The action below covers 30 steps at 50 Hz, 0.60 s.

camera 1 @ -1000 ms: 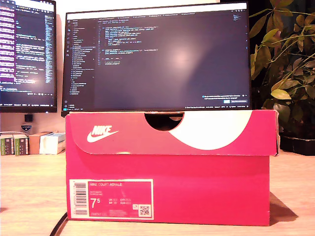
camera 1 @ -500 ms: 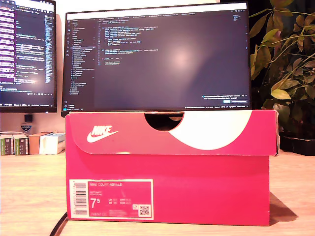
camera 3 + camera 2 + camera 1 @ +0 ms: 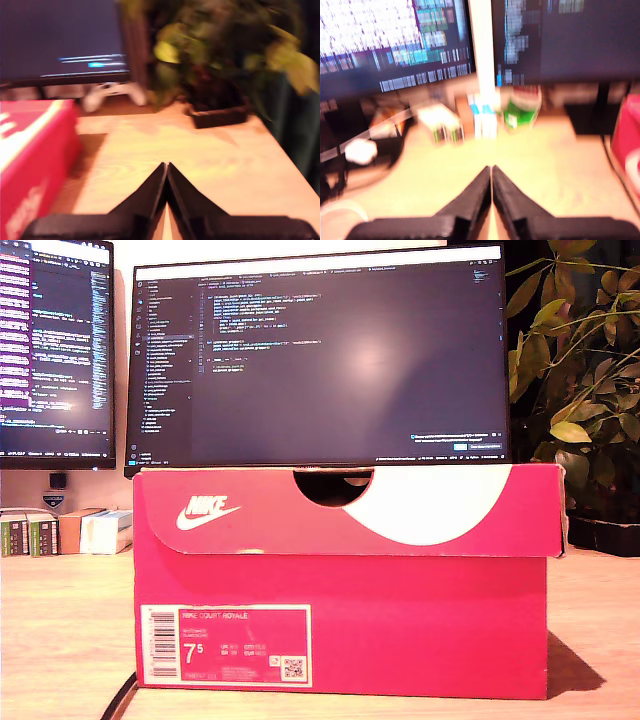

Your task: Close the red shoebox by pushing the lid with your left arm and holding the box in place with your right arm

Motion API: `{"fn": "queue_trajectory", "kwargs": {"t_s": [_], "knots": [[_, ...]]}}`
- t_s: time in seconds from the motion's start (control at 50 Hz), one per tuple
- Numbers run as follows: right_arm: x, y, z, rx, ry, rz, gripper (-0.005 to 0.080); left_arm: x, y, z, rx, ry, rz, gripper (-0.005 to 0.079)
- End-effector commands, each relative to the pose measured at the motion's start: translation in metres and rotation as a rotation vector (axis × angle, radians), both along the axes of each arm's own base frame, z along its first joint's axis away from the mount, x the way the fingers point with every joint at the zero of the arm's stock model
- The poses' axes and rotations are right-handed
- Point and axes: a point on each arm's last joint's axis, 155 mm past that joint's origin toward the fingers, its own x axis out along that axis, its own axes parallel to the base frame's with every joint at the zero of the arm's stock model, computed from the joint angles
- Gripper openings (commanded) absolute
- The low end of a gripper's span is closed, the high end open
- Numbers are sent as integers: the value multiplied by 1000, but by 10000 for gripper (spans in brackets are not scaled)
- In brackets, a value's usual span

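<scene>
A red shoebox (image 3: 345,620) with a white swoosh logo and a size label stands in the middle of the exterior view, its lid (image 3: 350,512) lying flat on top. Neither arm shows in the exterior view. My first gripper (image 3: 491,170) is shut with nothing in it, above bare wood, and a strip of the shoebox (image 3: 627,150) shows off to one side. My second gripper (image 3: 166,166) is also shut on nothing, with the shoebox (image 3: 30,160) beside it and apart from it.
Two monitors (image 3: 320,355) stand behind the box. Small cartons (image 3: 60,532) sit at the exterior view's left, and a potted plant (image 3: 585,390) at its right. A dark cable (image 3: 118,700) runs along the wooden table (image 3: 60,630) near the box's front corner.
</scene>
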Motion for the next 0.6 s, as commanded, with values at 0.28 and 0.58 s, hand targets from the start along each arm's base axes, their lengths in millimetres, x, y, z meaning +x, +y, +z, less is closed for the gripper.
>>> {"fn": "queue_trajectory", "kwargs": {"t_s": [0.28,0.58], "knots": [[0,10,-11,0,-4,44,-12,-1,-3,-37,1,-3,-13,-15],[4,30,-42,4,57,129,-12,-6,-3,-47,-7,-19,-15,-15]]}}
